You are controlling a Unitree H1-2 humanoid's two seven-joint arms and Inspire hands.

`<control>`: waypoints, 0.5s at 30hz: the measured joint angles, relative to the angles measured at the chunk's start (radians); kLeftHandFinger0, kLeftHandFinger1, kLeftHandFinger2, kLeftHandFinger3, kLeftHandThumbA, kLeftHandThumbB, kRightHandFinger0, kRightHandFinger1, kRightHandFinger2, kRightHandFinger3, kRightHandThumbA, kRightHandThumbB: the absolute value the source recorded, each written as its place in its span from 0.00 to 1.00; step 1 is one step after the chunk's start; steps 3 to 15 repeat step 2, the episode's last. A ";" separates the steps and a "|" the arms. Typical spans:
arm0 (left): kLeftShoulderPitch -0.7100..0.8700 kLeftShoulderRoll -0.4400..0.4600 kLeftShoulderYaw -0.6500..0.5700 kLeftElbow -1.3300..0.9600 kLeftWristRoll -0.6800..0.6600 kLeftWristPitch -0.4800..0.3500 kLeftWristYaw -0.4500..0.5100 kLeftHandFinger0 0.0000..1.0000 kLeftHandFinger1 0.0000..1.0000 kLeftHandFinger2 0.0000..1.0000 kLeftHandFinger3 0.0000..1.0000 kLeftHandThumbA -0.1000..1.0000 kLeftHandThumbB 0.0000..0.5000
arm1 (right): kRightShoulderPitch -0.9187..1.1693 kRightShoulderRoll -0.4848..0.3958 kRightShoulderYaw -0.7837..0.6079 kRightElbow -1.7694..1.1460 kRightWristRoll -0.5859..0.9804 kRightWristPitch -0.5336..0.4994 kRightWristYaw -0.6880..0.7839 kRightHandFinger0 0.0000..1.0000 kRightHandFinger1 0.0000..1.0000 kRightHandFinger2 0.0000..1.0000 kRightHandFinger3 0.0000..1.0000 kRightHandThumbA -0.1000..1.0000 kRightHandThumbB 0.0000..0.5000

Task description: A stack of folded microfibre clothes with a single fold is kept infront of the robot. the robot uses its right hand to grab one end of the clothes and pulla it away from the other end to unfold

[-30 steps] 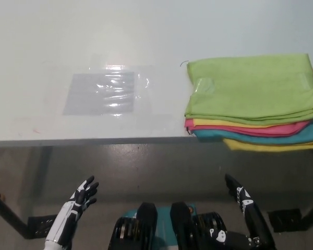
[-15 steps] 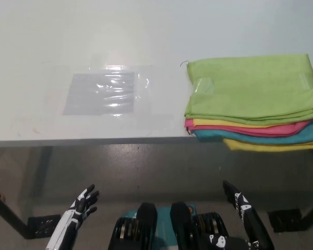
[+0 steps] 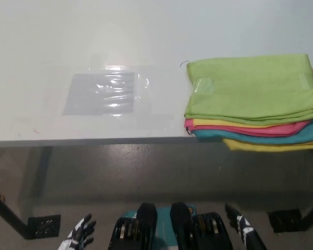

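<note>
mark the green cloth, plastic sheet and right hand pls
green cloth (image 3: 253, 86), head view, middle of its top face
plastic sheet (image 3: 101, 94), head view, centre of the clear sheet on the table
right hand (image 3: 242, 229), head view, middle of the part showing at the bottom edge

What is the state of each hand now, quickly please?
Left hand: open, holding nothing, low at the picture's bottom left.
Right hand: only partly in view at the bottom right; cannot be told.

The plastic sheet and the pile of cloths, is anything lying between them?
No. In the head view, only bare white table lies between the plastic sheet and the cloths.
</note>
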 measured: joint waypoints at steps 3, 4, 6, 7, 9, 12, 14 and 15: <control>0.012 0.000 0.000 0.000 0.000 0.000 0.000 1.00 1.00 1.00 1.00 1.00 0.39 | 0.010 0.000 0.004 0.000 0.000 0.001 0.002 1.00 1.00 1.00 1.00 1.00 0.39; 0.012 0.000 0.000 0.000 0.000 0.000 0.000 1.00 1.00 1.00 1.00 1.00 0.39 | 0.010 0.000 0.004 0.000 0.000 0.001 0.002 1.00 1.00 1.00 1.00 1.00 0.39; 0.012 0.000 0.000 0.000 0.000 0.000 0.000 1.00 1.00 1.00 1.00 1.00 0.39 | 0.010 0.000 0.004 0.000 0.000 0.001 0.002 1.00 1.00 1.00 1.00 1.00 0.39; 0.012 0.000 0.000 0.000 0.000 0.000 0.000 1.00 1.00 1.00 1.00 1.00 0.39 | 0.010 0.000 0.004 0.000 0.000 0.001 0.002 1.00 1.00 1.00 1.00 1.00 0.39; 0.012 0.000 0.000 0.000 0.000 0.000 0.000 1.00 1.00 1.00 1.00 1.00 0.39 | 0.010 0.000 0.004 0.000 0.000 0.001 0.002 1.00 1.00 1.00 1.00 1.00 0.39; 0.012 0.000 0.000 0.000 0.000 0.000 0.000 1.00 1.00 1.00 1.00 1.00 0.39 | 0.010 0.000 0.004 0.000 0.000 0.001 0.002 1.00 1.00 1.00 1.00 1.00 0.39; 0.012 0.000 0.000 0.000 0.000 0.000 0.000 1.00 1.00 1.00 1.00 1.00 0.39 | 0.010 0.000 0.004 0.000 0.000 0.001 0.002 1.00 1.00 1.00 1.00 1.00 0.39; 0.012 0.000 0.000 0.000 0.000 0.000 0.000 1.00 1.00 1.00 1.00 1.00 0.39 | 0.010 0.000 0.004 0.000 0.000 0.001 0.002 1.00 1.00 1.00 1.00 1.00 0.39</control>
